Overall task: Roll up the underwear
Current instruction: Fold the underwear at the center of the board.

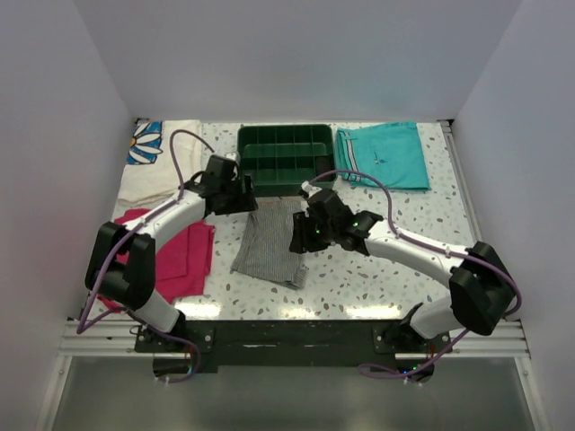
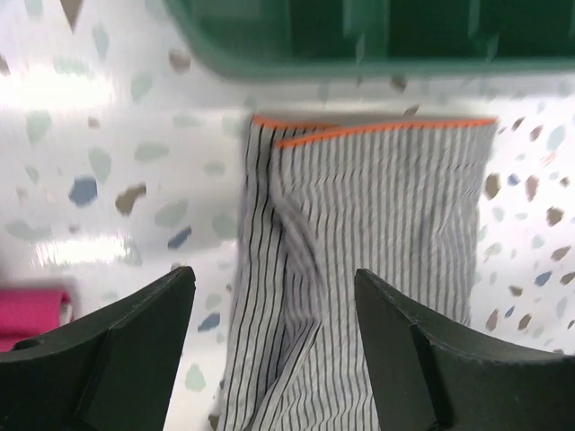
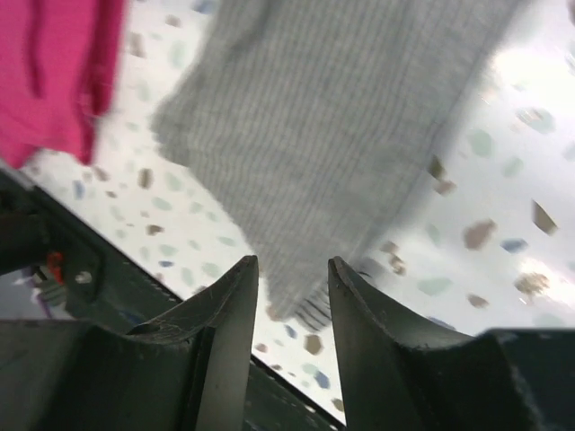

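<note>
Left gripper (image 2: 274, 292) hovered, jaws spread wide, over the grey-and-white striped cloth underwear (image 2: 377, 206) lying flat beneath and ahead of its fingers; right gripper (image 3: 292, 269), jaws parted, had it ahead too. Green plastic tray (image 2: 296, 63) sat beyond the left.

Grey-and-white striped cloth underwear (image 1: 272, 251) lies flat on the speckled tabletop (image 1: 377, 278), between the pincers: left pincer (image 1: 235, 205) above its far-left corner, right pincer (image 1: 301, 238) above its right edge. Green plastic compartment tray (image 1: 283, 132) sits just beyond the left pincer. Folded teal shorts (image 1: 386, 154) lie beyond the right pincer. Magenta cloth (image 1: 184, 256) lies left of the left pincer, nearer the bases.
</note>
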### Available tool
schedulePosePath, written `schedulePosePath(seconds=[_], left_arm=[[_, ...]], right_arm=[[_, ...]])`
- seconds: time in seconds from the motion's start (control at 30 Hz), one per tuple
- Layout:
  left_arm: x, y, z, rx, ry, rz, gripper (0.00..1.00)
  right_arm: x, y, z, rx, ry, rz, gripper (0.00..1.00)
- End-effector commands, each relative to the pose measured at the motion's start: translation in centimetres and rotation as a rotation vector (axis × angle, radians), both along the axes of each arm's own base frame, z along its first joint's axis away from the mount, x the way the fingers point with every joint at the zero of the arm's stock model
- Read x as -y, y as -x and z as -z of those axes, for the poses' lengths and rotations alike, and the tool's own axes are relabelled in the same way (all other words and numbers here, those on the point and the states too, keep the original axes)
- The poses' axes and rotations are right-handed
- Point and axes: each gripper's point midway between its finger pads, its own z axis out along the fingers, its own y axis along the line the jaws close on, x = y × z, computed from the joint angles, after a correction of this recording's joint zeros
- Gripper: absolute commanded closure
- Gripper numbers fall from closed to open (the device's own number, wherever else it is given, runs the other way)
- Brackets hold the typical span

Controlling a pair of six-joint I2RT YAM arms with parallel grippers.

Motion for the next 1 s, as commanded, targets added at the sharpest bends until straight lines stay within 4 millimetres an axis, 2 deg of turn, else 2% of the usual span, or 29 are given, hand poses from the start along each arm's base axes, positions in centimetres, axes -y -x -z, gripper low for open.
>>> schedulePosePath(seconds=[0.0, 0.1, 0.27, 0.47, 0.7, 0.97], left_arm=[[0.2, 2.4, 0.9, -0.034, 0.071, -0.008, 0.23], [-0.1, 3.5, 1.7, -0.050, 0.077, -0.024, 0.23], [-0.3, 5.5, 2.6, -0.085, 0.089, -0.016, 0.23], [0.0, 7.4, 1.7, -0.065, 0.124, 0.008, 0.23], [1.2, 8.7, 0.1, -0.021, 0.196, 0.077, 0.26], [1.3, 10.1, 1.9, -0.075, 0.175, 0.067, 0.27]], right_arm=[[3.3, 0.1, 2.7, -0.087, 0.071, 0.072, 0.60], [3.9, 0.0, 3.0, -0.127, 0.047, 0.085, 0.58], [3.0, 0.8, 3.9, -0.212, -0.002, 0.020, 0.55], [2.1, 1.5, 5.5, -0.276, -0.022, -0.011, 0.55], [1.8, 1.2, 6.0, -0.283, -0.028, -0.010, 0.57], [2.2, 2.6, 6.8, -0.333, -0.031, -0.009, 0.54]])
